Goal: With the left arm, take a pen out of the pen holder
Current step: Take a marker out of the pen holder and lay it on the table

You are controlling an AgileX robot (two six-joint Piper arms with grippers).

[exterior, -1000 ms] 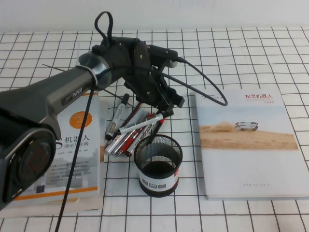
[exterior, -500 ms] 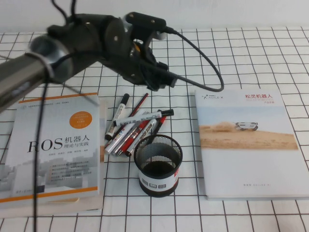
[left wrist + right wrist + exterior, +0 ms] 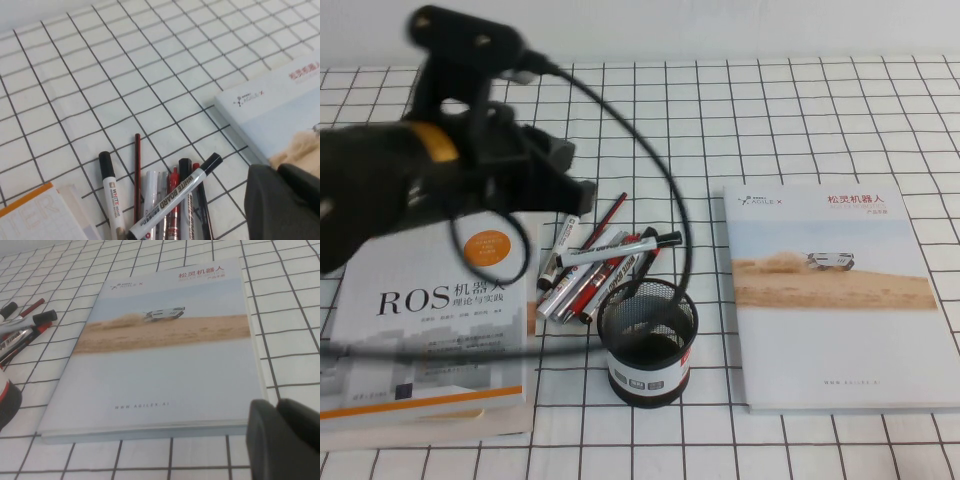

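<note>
**A:** Left gripper [image 3: 277,180] status?

**B:** Its pads are seen pressed together and nothing is held. It is positioned left of the pens, above the far right corner of the orange-and-white ROS textbook [image 3: 430,320].

**A:** Task item?

**B:** The black wire-mesh pen holder [image 3: 616,335] is placed near centre, between the textbook and the pale booklet with the desert photo [image 3: 835,300]. It looks emptied. The bundle of markers and pens [image 3: 585,280] is laid flat on the checked white tablecloth [image 3: 800,110], just far-left of the holder. One dark pen end is touching the holder's far rim, and whether it is in or out cannot be told.

**A:** Risks?

**B:** A black cable [image 3: 675,200] is looped from the wrist across the pens and the holder. Its height above them cannot be judged. If it is dragged low, the rim could be snagged, the light cup tipped and the pens scattered. The textbook edge could be clipped if the arm is lowered.

**A:** Room?

**B:** Open cloth is available far of the pens. The near side is boxed in by the textbook, holder and booklet.

**A:** Right gripper [image 3: 277,440]?

**B:** It is parked over the booklet's near right corner, seen closed and empty.
</note>
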